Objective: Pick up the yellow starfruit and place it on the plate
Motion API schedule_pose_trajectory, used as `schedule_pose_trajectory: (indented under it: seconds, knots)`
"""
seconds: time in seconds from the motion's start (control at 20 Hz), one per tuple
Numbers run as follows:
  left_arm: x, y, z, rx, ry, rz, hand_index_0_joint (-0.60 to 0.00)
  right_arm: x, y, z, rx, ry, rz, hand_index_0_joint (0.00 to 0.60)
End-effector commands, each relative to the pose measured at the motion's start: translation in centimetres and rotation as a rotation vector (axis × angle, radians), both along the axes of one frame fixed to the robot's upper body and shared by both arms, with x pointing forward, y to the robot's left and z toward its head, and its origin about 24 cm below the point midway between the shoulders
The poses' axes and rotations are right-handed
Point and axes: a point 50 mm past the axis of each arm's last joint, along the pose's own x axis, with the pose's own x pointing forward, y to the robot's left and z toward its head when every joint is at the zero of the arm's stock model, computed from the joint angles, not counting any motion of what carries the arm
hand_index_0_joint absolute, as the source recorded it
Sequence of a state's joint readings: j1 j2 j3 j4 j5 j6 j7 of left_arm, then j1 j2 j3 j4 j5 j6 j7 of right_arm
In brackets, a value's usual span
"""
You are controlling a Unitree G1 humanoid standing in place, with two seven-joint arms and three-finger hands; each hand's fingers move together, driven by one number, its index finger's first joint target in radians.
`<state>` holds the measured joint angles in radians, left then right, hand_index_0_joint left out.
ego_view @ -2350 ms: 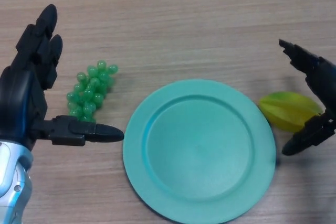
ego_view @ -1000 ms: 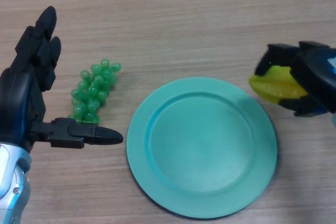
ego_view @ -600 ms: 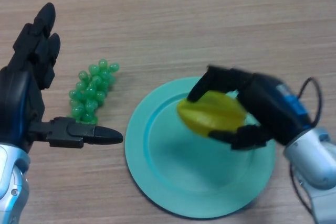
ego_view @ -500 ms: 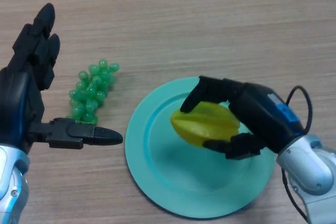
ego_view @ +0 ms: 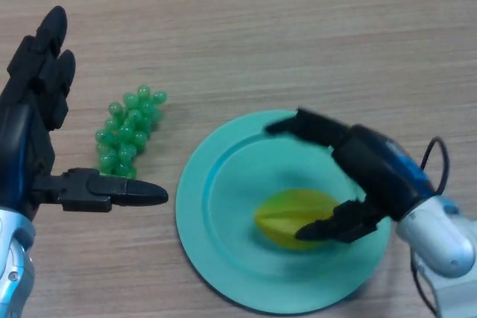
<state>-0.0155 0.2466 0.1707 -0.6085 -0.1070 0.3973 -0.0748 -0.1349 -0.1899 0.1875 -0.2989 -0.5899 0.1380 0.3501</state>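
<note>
Starfruit point(ego_view: 294, 217) now sits on the plate point(ego_view: 223, 184), dropped from my right hand point(ego_view: 365, 176), fingers half open, so basically done.

You have one close head view, looking steeply down at the wooden table point(ego_view: 298, 27) between both arms; no second view.

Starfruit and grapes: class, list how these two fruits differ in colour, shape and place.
The starfruit is yellow, the grapes green. The starfruit is one ridged body; the grapes are a bunch of small balls. The starfruit lies on the plate, the grapes on the table to its left. Neither is held.
</note>
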Motion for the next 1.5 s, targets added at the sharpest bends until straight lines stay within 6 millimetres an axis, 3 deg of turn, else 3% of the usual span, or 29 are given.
schedule_pose_trajectory:
  seconds: [0.05, 0.2, 0.4, 0.45, 0.65, 0.85, 1.5]
  knots:
    - [-0.8, 0.3, 3.4, 0.029, -0.222, 0.011, 0.000, -0.3, -0.2, 4.3, 0.081, -0.260, 0.033, 0.000]
    - [-1.1, 0.6, 4.2, 0.038, -0.271, 0.017, 0.000, -0.5, -1.2, 5.7, 0.164, -0.297, 0.005, 0.000]
    - [-0.9, 0.6, 4.9, 0.055, -0.295, 0.006, 0.000, -1.2, -3.0, 8.2, 0.410, -0.307, -0.052, 0.000]
    - [-1.0, 0.5, 5.1, 0.055, -0.303, 0.004, 0.000, -1.8, -3.4, 8.5, 0.543, -0.269, -0.053, 0.000]
    - [-1.5, 0.3, 5.5, 0.041, -0.329, -0.007, 0.000, -2.9, -4.8, 8.4, 0.661, -0.248, -0.071, 0.000]
    - [-1.5, 0.5, 5.1, 0.080, -0.346, -0.014, 0.000, -4.1, -5.5, 6.7, 0.620, -0.167, -0.042, 0.000]
    - [-2.1, 0.9, 3.9, 0.124, -0.303, -0.070, 0.000, -4.2, -5.1, 6.5, 0.561, -0.167, -0.089, 0.000]
